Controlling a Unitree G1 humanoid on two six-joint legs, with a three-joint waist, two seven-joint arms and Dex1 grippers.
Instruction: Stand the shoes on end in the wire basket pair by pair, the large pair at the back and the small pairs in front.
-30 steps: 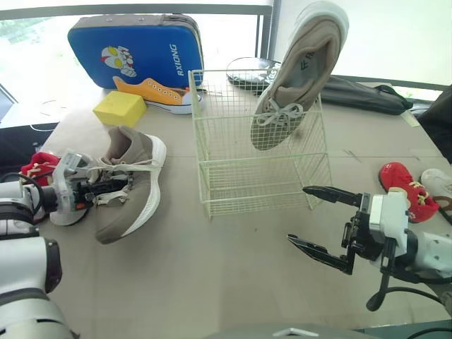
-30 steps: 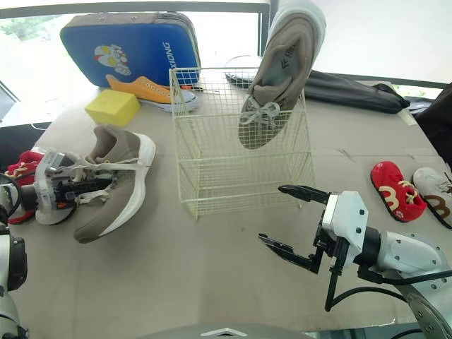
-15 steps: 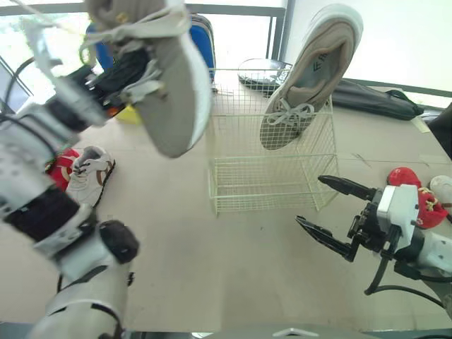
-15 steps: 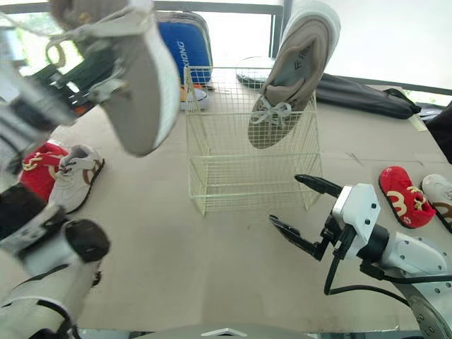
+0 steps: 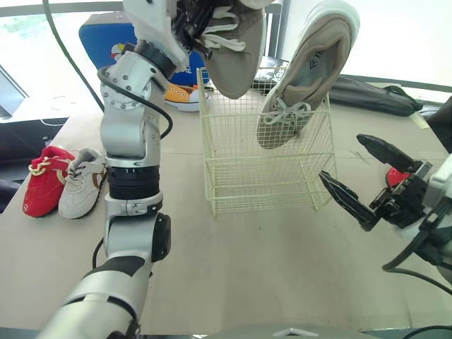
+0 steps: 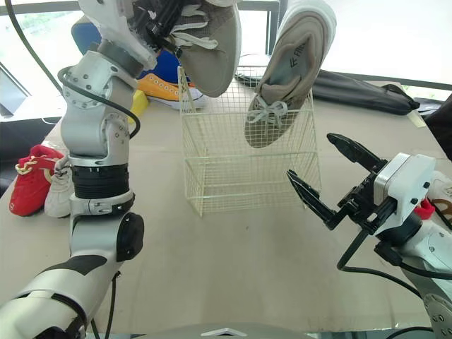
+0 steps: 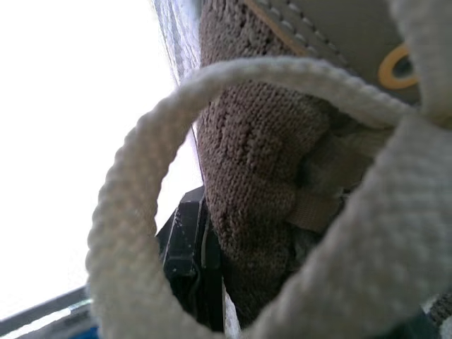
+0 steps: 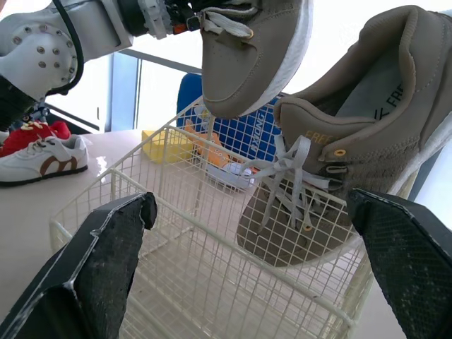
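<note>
Left pincer [image 5: 192, 20], clamped on a tan shoe [image 5: 233, 60], hangs it toe-down over the wire basket [image 5: 265, 180] at its 10 o'clock corner; its mate [image 5: 304, 78] hangs from the rim, partly inside. Right pincer [image 5: 341, 157] gapes at 3 o'clock. Loose laces [image 7: 127, 205] could snag the rim, or a bump could topple the mate. The right wrist view shows the toe clear of the wire, which the head views leave unclear.
</note>
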